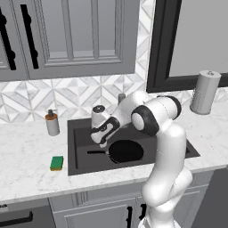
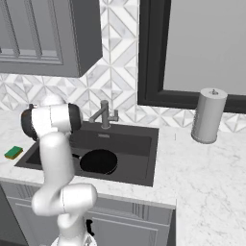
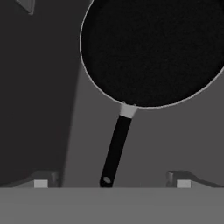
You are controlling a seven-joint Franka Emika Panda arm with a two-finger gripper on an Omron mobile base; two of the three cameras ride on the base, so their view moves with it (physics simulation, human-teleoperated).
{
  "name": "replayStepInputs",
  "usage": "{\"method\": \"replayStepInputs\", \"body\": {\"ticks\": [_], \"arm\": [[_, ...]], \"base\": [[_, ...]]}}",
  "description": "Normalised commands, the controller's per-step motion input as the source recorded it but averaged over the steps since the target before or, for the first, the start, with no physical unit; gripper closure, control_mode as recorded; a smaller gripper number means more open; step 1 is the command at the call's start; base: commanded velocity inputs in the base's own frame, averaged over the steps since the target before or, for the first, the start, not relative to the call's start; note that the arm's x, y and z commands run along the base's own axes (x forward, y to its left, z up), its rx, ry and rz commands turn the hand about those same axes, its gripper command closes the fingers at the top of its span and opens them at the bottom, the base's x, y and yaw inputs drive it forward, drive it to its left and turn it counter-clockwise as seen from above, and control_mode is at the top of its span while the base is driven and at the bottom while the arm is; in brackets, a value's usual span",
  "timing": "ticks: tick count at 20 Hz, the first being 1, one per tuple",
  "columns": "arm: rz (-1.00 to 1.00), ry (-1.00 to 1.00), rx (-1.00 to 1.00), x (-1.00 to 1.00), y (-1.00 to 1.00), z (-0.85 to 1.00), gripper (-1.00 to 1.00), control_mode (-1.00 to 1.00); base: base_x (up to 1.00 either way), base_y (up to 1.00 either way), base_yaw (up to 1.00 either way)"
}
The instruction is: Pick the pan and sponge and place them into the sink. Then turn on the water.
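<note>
The black pan (image 1: 126, 151) lies flat on the floor of the dark sink (image 1: 71, 147), its thin handle (image 1: 95, 152) pointing left. My gripper (image 1: 101, 142) hangs just above that handle, open. In the hand view the pan (image 3: 153, 48) is at the top and its handle (image 3: 116, 148) runs down between my widely spread fingertips (image 3: 41, 183), which do not touch it. The green and yellow sponge (image 1: 56, 163) rests on the counter just left of the sink. From the right base view I see the pan (image 2: 98, 161), the sponge (image 2: 14, 153) and the sink (image 2: 139, 144).
A grey faucet (image 2: 104, 114) stands at the sink's back edge, with no stream falling from it. A soap dispenser (image 1: 52, 122) sits on the counter at the back left. A paper towel roll (image 1: 205, 92) stands far right. Wall cabinets hang overhead.
</note>
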Motion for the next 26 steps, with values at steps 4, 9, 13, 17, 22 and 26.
{"method": "replayStepInputs", "body": {"ticks": [4, 9, 13, 17, 22, 26], "arm": [[0.07, 0.11, -0.13, -0.45, 0.15, 0.88, -1.00, -1.00], [-0.05, 0.12, 0.00, -0.75, -0.31, 0.37, -1.00, -1.00], [-0.10, 0.04, 0.09, -0.96, -0.50, 0.09, -1.00, -1.00], [-0.04, -0.03, 0.11, -1.00, -0.48, 0.20, -1.00, -1.00], [0.00, -0.25, 0.01, -0.97, -0.09, 0.59, -1.00, -1.00], [0.04, -0.24, 0.00, -0.70, 0.05, 0.99, -1.00, -1.00]], "base": [[0.00, 0.00, 0.00], [0.00, 0.00, 0.00], [0.00, 0.00, 0.00], [0.00, 0.00, 0.00], [0.00, 0.00, 0.00], [0.00, 0.00, 0.00]]}}
